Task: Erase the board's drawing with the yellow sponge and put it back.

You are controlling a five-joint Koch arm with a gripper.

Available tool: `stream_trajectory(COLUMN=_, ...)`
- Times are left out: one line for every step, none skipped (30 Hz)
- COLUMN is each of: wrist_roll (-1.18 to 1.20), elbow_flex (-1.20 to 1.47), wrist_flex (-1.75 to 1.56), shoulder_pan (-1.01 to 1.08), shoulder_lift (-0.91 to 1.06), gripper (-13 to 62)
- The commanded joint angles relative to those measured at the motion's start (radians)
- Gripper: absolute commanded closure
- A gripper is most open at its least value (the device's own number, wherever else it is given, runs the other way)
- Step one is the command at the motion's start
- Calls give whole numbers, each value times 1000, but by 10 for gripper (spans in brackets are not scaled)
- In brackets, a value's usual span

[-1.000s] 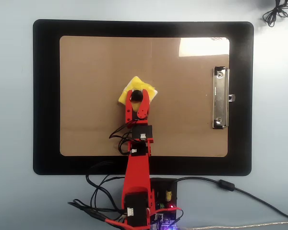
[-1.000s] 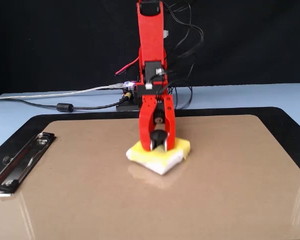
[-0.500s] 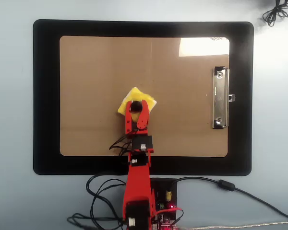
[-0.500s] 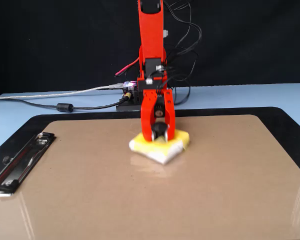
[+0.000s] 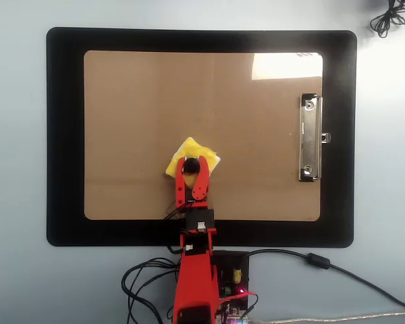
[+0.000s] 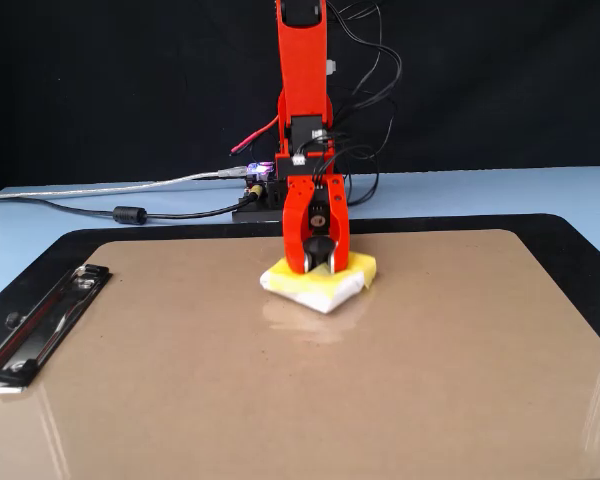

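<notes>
The brown board (image 5: 142, 101) lies on a black mat, its silver clip (image 5: 310, 138) at the right in the overhead view and at the left in the fixed view (image 6: 40, 325). The yellow sponge (image 5: 191, 150) lies flat on the board, a little below its middle; it also shows in the fixed view (image 6: 345, 280). My red gripper (image 5: 191, 165) reaches down onto the sponge, jaws shut on its black knob (image 6: 320, 247). No drawing shows on the board; the spot under the sponge is hidden.
The black mat (image 5: 64, 135) frames the board on a pale blue table. The arm's base with its circuit board and cables (image 5: 229, 280) stands at the mat's near edge in the overhead view. A coiled black cable (image 5: 391, 17) lies at the top right.
</notes>
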Motion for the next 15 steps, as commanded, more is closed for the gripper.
stream_trajectory(wrist_roll=-15, elbow_flex=-15, wrist_flex=2, shoulder_pan=-25, shoulder_lift=52, gripper=576)
stream_trajectory(wrist_roll=-15, elbow_flex=-66, wrist_flex=25, shoulder_pan=-26, shoulder_lift=34, gripper=577)
stream_trajectory(wrist_roll=-17, elbow_flex=-123, wrist_flex=48, shoulder_pan=-25, shoulder_lift=-11, gripper=576)
stream_trajectory(wrist_roll=-14, elbow_flex=-183, wrist_flex=71, shoulder_pan=-26, shoulder_lift=-66, gripper=576)
stream_trajectory(wrist_roll=-15, elbow_flex=-236, wrist_flex=77, shoulder_pan=-26, shoulder_lift=-132, gripper=577)
stream_trajectory(wrist_roll=-15, elbow_flex=-285, wrist_flex=71, shoulder_pan=-26, shoulder_lift=-199, gripper=577)
stream_trajectory(wrist_roll=-14, elbow_flex=-351, wrist_flex=55, shoulder_pan=-26, shoulder_lift=-273, gripper=577)
stream_trajectory(wrist_roll=-14, elbow_flex=-394, wrist_flex=38, shoulder_pan=-28, shoulder_lift=-324, gripper=577)
stream_trajectory(wrist_roll=-14, elbow_flex=-433, wrist_flex=25, shoulder_pan=-26, shoulder_lift=-360, gripper=576)
stream_trajectory(wrist_roll=-14, elbow_flex=-454, wrist_flex=23, shoulder_pan=-28, shoulder_lift=-374, gripper=576)
stream_trajectory(wrist_roll=-14, elbow_flex=-448, wrist_flex=28, shoulder_pan=-28, shoulder_lift=-353, gripper=576)
stream_trajectory(wrist_roll=-14, elbow_flex=-413, wrist_flex=38, shoulder_pan=-28, shoulder_lift=-279, gripper=576)
stream_trajectory(wrist_roll=-15, elbow_flex=-376, wrist_flex=58, shoulder_pan=-29, shoulder_lift=-206, gripper=576)
stream_trajectory(wrist_roll=-17, elbow_flex=-337, wrist_flex=103, shoulder_pan=-29, shoulder_lift=-117, gripper=577)
stream_trajectory(wrist_roll=-17, elbow_flex=-302, wrist_flex=167, shoulder_pan=-29, shoulder_lift=-28, gripper=576)
